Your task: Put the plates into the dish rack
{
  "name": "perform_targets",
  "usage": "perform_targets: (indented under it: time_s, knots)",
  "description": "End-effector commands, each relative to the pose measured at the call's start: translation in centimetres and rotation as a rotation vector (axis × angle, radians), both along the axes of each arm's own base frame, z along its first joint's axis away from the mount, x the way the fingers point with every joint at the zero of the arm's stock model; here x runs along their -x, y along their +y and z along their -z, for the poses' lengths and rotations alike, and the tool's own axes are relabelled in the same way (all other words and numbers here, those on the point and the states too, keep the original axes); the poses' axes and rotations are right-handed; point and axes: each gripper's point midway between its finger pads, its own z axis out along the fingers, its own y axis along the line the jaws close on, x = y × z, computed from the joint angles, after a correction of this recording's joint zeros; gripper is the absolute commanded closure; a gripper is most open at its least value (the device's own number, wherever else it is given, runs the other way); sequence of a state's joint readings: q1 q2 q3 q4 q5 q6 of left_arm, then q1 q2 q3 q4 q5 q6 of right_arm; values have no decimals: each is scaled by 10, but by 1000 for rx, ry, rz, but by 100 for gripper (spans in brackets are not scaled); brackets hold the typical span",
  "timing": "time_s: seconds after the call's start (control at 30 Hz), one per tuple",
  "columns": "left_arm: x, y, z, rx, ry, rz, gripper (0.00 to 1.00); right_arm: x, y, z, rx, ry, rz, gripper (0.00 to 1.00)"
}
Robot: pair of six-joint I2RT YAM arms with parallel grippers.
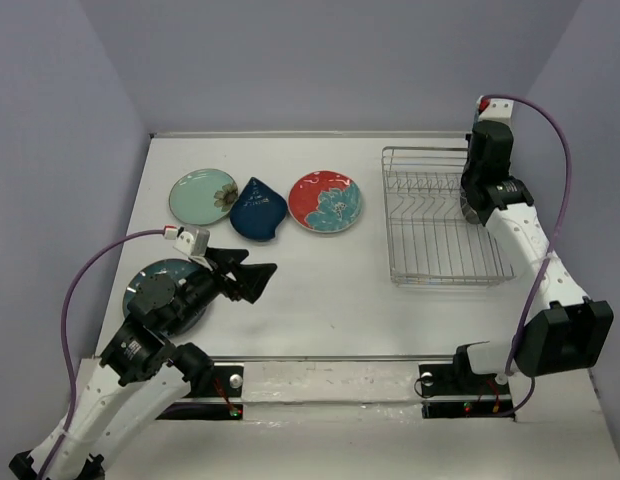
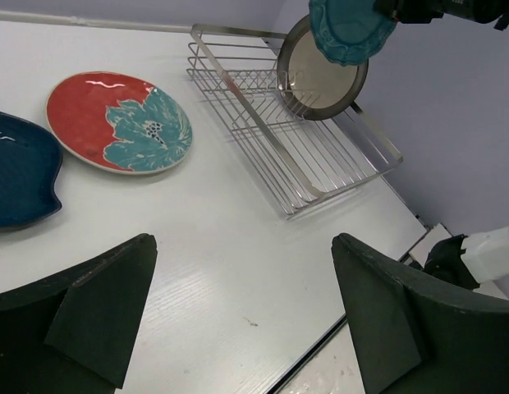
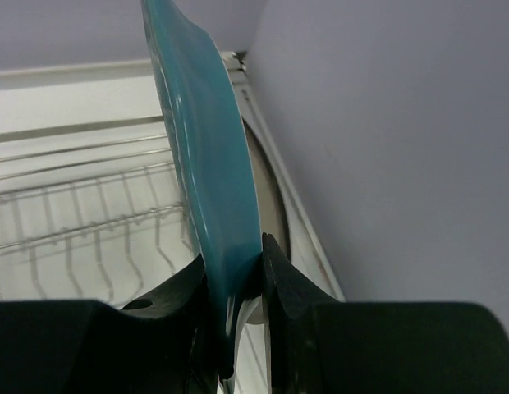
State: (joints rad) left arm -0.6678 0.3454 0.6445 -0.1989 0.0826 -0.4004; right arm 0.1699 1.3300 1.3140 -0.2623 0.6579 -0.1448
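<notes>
My right gripper (image 3: 234, 271) is shut on the edge of the teal scalloped-rim plate (image 3: 209, 164) and holds it upright over the right end of the silver wire dish rack (image 1: 435, 230). The cream plate with brown rim (image 2: 320, 78) stands in the rack just behind the teal plate (image 2: 349, 29). The mint-green plate (image 1: 203, 195), the navy teardrop plate (image 1: 258, 209) and the red floral plate (image 1: 326, 202) lie flat in a row at the back left. The blue-teal round plate (image 1: 165, 268) lies partly under my left arm. My left gripper (image 1: 262, 260) is open and empty above the bare table.
A purple wall runs close along the rack's right side (image 3: 386, 148). The table's front edge (image 2: 337, 336) lies on the near side of my left gripper (image 2: 244, 246). The rack's prong rows (image 3: 74, 222) to the left of the held plate hold nothing.
</notes>
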Motion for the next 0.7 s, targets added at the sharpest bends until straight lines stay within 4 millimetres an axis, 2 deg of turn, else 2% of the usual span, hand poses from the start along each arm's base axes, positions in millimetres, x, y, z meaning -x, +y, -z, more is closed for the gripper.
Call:
perform_targets:
  time_s: [0.0,0.33,0.6,0.67]
  knots:
    - [4,-6,-5,4,-43,46,1,-6,-30,-72,20,-239,64,93]
    - [4,-7,-4,2,-41,49,1,-26,-21,-26,-43,-165,-23,93]
    - [2,-7,-2,-5,-30,45,1,-35,-17,33,-79,-56,-45,93]
    - [1,-8,-1,-6,-28,42,1,-37,-18,42,-91,-43,-48,93]
